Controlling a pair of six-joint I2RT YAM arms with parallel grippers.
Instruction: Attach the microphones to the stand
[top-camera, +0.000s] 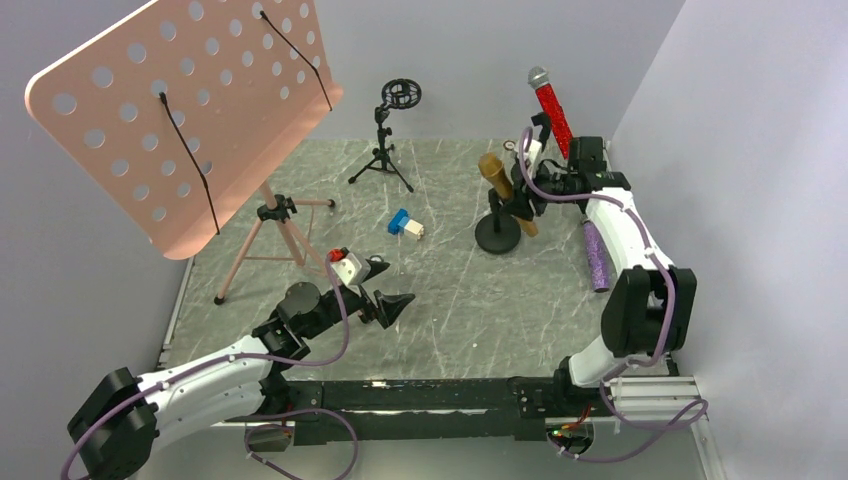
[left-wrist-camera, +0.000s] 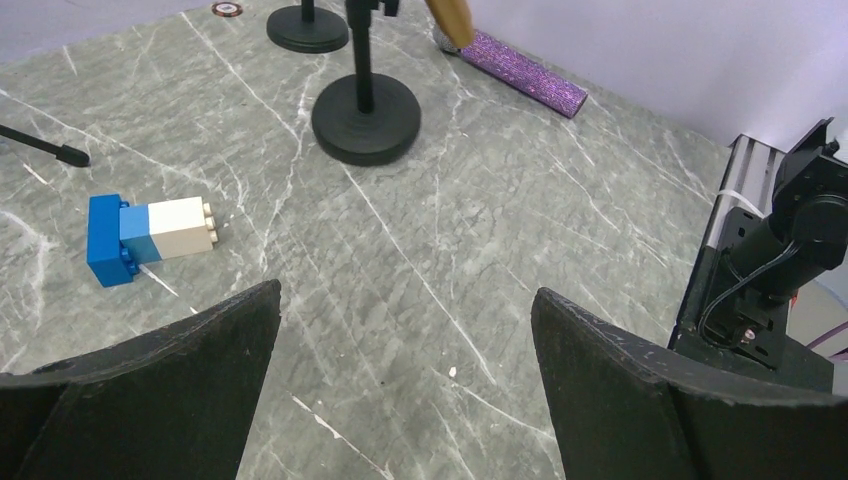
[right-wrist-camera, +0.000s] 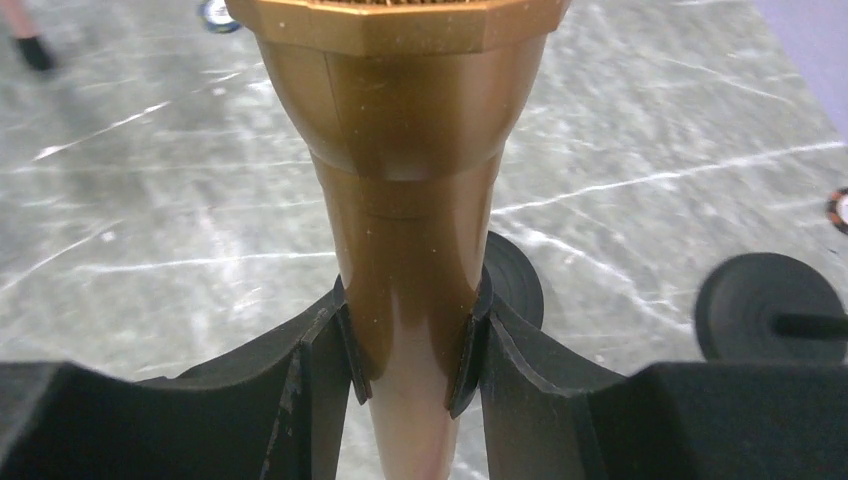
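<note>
The right claw (right-wrist-camera: 410, 350) grips the gold microphone (right-wrist-camera: 400, 150) at a black stand (top-camera: 498, 235); the left claw (left-wrist-camera: 405, 290) gapes empty.

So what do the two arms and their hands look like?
Left arm and right arm: white shells, black joints, a purple cable looped along each. Left hand and right hand: two thick matte-black wedge-shaped fingers each. A white block with a red part sits at the left wrist.
</note>
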